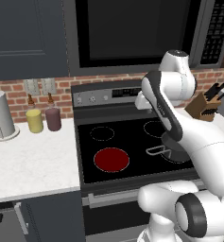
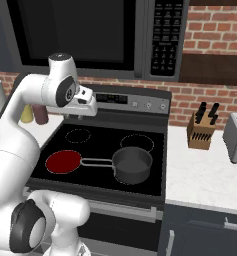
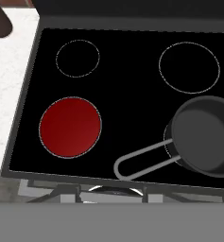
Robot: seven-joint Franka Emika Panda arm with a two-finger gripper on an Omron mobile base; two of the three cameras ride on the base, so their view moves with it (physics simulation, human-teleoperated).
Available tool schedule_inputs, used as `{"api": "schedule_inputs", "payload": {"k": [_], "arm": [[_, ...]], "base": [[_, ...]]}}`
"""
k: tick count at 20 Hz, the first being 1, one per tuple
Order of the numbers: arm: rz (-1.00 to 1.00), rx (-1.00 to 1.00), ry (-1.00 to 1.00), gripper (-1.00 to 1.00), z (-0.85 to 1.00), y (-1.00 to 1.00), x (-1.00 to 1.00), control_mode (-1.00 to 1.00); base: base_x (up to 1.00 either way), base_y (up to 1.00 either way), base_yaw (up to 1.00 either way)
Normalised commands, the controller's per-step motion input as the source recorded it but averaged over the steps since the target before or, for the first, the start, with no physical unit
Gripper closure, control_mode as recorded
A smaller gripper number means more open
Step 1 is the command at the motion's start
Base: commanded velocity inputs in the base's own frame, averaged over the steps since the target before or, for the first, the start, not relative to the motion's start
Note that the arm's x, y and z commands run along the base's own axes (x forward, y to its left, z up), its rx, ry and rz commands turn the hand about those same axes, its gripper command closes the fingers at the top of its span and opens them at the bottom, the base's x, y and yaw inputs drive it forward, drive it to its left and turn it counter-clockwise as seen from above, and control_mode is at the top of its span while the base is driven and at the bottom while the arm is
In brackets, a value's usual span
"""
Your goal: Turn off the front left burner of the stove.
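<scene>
Hand view looks down on the stove [image 3: 23, 94]: the front left burner [image 3: 70, 127] glows red, beside the saucepan [image 3: 203, 134]. Gripper [image 2: 88, 104] hangs high above the cooktop; I cannot tell its opening. Next, it must reach the back-panel knobs [image 1: 91, 99].

The front left burner [image 3: 70, 127] glows solid red on the stove's [image 1: 132, 137] black glass. The saucepan [image 2: 132, 165] is dark grey; the countertop [image 1: 33, 160] is speckled white

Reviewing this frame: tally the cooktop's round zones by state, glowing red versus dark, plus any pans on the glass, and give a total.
Glowing red zones: 1, the front left burner
Dark outlined zones showing: 3, rear left, rear right, front right
Saucepans: 1
Total: 5
</scene>
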Motion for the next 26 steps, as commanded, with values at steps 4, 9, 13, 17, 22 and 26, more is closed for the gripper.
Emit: {"api": "schedule_inputs", "payload": {"k": [4,9,13,17,22,26], "arm": [[0.00,-0.01,0.00,-1.00,0.00,0.00,0.00,-1.00],[0.00,0.00,0.00,-1.00,0.00,0.00,0.00,-1.00],[0.00,0.00,0.00,-1.00,0.00,0.00,0.00,-1.00],[0.00,0.00,0.00,-1.00,0.00,0.00,0.00,-1.00],[0.00,0.00,0.00,-1.00,0.00,0.00,0.00,-1.00],[0.00,0.00,0.00,-1.00,0.00,0.00,0.00,-1.00]], "base": [[0.00,0.00,0.00],[0.00,0.00,0.00],[0.00,0.00,0.00],[0.00,0.00,0.00],[0.00,0.00,0.00],[0.00,0.00,0.00]]}}
